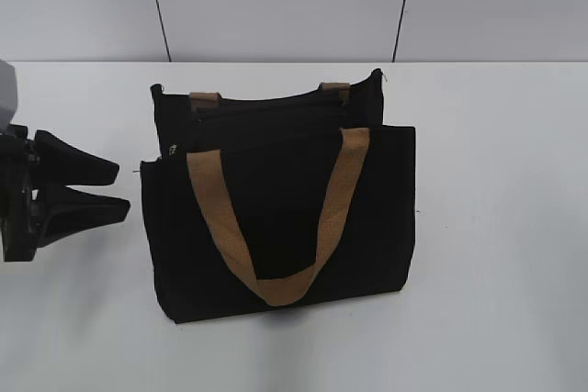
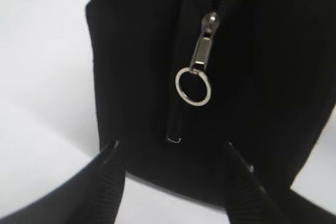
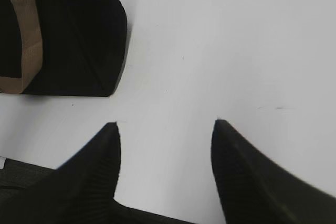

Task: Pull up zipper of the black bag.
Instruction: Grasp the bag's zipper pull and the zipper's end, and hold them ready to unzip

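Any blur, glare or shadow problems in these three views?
Exterior view: even light, the black bag loses fabric detail, only a soft shadow on the table. Left wrist view: the zipper pull is fairly sharp with bright glints; the left pincer fingers are blurred. Right wrist view: the table looks washed out; the right pincer is soft-edged.
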You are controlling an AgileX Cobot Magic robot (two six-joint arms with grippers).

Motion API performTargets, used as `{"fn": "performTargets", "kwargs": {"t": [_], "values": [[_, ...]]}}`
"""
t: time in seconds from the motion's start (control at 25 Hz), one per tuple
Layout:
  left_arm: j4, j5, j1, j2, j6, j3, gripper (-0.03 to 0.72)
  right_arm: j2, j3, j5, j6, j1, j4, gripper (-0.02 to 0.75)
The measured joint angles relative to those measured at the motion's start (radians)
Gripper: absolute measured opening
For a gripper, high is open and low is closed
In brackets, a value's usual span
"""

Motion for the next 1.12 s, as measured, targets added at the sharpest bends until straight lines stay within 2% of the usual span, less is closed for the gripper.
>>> {"fn": "performTargets", "kwargs": {"t": [0.2, 0.6, 0.8, 1.12], "values": [[-0.058, -0.012, -0.052, 0.085, 0.075, 0.0, 0.456, 0.0, 0.0, 0.0, -0.001, 0.0, 0.0, 0.433], [-0.211, 0.006, -0.092, 0.223, 0.261, -0.001, 0.456, 0.0, 0.0, 0.0, -0.001, 0.0, 0.0, 0.433], [-0.223, 0.04, -0.092, 0.26, 0.321, -0.001, 0.456, 0.0, 0.0, 0.001, -0.001, 0.0, 0.0, 0.433], [-0.225, 0.077, -0.092, 0.3, 0.335, -0.049, 0.456, 0.0, 0.0, 0.008, -0.001, 0.0, 0.0, 0.433]]}}
